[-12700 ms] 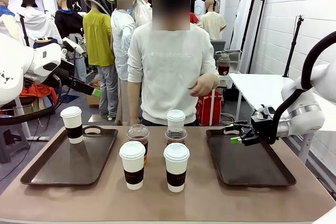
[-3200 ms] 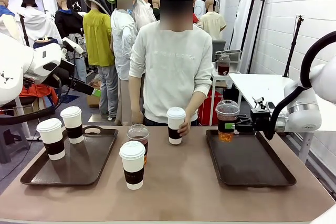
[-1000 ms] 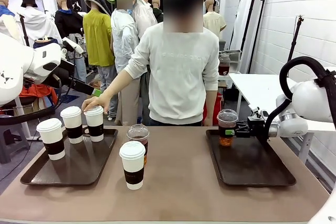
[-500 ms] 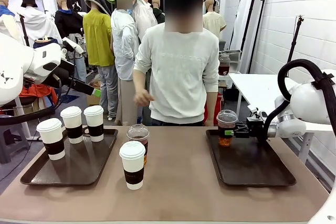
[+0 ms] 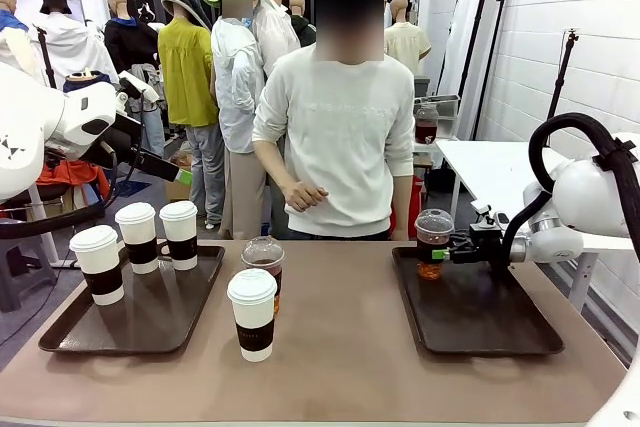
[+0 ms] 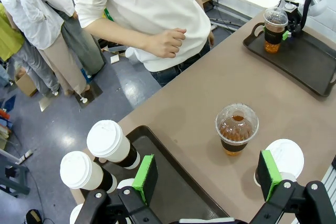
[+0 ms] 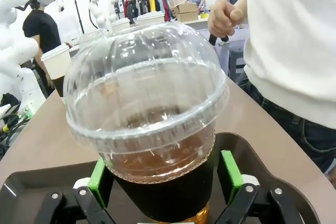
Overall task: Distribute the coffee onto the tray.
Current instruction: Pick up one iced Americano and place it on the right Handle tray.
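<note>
Clear plastic dome-lidded cup of amber-brown liquid (image 5: 434, 244) stands in the far corner of the right-hand dark brown tray (image 5: 490, 332), with the green pads of the right gripper (image 5: 444, 252) either side of its black sleeve. You cannot tell whether they grip it or stand clear.

Risk: withdraw with a pad dragging and it tips and spills.

Left gripper (image 6: 207, 177) hangs wide, empty.

Count: two dome cups, the second (image 5: 263, 265) on the table (image 5: 360, 367); four white brown-banded paper cups (image 5: 100, 265), three on the left tray (image 5: 60, 332), one beside the second dome cup.
</note>
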Available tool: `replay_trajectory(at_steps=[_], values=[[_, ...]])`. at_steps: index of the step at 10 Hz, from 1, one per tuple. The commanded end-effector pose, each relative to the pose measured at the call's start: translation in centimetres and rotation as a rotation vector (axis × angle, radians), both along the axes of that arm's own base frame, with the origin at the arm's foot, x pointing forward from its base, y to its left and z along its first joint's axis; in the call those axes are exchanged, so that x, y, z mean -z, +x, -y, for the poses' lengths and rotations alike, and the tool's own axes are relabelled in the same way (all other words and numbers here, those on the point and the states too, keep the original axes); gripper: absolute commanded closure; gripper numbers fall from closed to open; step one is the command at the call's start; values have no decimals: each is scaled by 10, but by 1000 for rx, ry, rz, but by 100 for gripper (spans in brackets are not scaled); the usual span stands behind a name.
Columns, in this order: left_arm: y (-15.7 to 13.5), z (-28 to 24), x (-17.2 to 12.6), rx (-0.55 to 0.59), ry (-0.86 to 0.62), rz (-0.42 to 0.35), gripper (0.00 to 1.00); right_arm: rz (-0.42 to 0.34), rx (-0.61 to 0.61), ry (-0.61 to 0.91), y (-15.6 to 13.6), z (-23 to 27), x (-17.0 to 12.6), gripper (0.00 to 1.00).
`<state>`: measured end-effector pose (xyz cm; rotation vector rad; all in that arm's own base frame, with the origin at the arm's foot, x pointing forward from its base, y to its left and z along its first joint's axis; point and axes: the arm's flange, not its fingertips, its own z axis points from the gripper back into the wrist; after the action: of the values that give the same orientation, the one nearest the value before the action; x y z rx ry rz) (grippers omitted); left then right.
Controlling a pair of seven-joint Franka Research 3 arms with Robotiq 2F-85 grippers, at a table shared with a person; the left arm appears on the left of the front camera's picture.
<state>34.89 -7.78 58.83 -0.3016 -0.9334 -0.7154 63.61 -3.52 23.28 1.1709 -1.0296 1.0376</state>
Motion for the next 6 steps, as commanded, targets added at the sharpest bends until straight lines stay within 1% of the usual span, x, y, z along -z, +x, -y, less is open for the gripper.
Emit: replay_trajectory(at_steps=[1, 3, 6], values=[[-1, 0, 1, 8, -6, -7, 0, -30, 11, -29, -7, 1, -6, 0], [-1, 0, 1, 8, -6, -7, 0, -34, 27, -33, -14, 5, -8, 0], [-1, 0, 1, 8, -6, -7, 0, -46, 61, -42, -33, 19, -9, 0]])
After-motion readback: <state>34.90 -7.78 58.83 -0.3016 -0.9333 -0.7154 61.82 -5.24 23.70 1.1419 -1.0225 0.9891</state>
